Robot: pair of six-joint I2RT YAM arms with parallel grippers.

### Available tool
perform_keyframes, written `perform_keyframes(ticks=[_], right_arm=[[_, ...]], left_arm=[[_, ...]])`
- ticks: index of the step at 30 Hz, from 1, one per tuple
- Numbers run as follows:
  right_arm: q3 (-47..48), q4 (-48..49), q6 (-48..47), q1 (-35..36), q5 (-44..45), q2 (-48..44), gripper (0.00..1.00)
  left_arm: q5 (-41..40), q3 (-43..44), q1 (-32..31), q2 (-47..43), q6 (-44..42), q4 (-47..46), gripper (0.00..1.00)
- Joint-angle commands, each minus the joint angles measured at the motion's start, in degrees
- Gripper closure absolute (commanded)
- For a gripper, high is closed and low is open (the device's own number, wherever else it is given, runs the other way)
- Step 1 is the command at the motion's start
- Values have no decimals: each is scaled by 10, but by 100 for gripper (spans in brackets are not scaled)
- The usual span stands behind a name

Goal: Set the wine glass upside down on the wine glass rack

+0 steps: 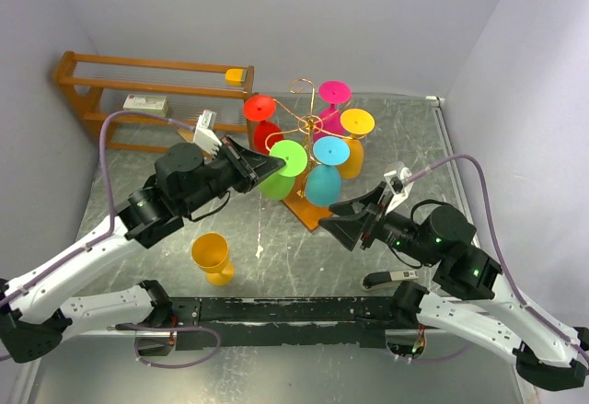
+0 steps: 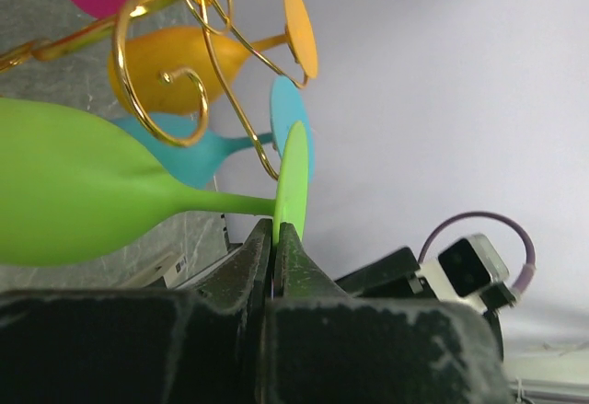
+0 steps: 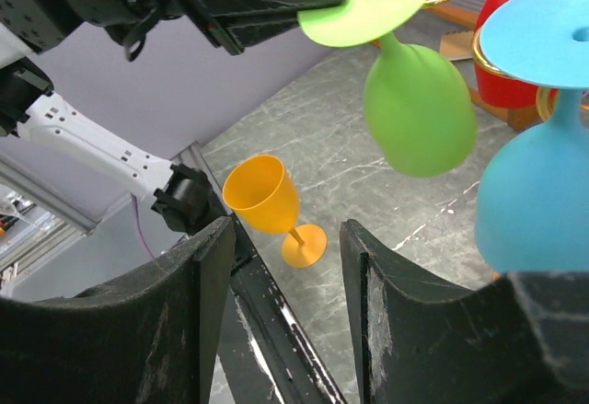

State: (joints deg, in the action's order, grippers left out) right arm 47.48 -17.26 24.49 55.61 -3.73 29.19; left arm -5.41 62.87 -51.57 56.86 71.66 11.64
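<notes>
My left gripper (image 1: 274, 164) (image 2: 276, 231) is shut on the edge of the round foot of a green wine glass (image 1: 279, 183) (image 2: 74, 203) (image 3: 419, 100). It holds the glass upside down at the near left side of the wine glass rack (image 1: 300, 117) (image 2: 198, 100). The rack is a gold wire tree on an orange-brown wooden base (image 1: 307, 209). The green stem lies close beside a gold curl; I cannot tell if it sits in one. My right gripper (image 1: 339, 224) (image 3: 285, 231) hovers open and empty right of the rack's base.
Red (image 1: 265, 128), pink (image 1: 331, 100), orange (image 1: 354, 142) and teal (image 1: 324, 178) glasses hang upside down on the rack. A yellow-orange glass (image 1: 212, 255) (image 3: 263, 197) stands upright on the table near the left arm. A brown wooden shelf unit (image 1: 92, 80) stands at the back left.
</notes>
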Motion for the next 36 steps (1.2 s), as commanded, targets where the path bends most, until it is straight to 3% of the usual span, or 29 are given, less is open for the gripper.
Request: perform_keyframes(ticks=[1, 36], right_arm=[[-9, -4, 6, 2, 19, -14, 51], [-15, -11, 43, 3, 75, -47, 51]], left_arm=[[76, 6, 29, 25, 28, -69, 93], [102, 38, 103, 87, 30, -122, 93]])
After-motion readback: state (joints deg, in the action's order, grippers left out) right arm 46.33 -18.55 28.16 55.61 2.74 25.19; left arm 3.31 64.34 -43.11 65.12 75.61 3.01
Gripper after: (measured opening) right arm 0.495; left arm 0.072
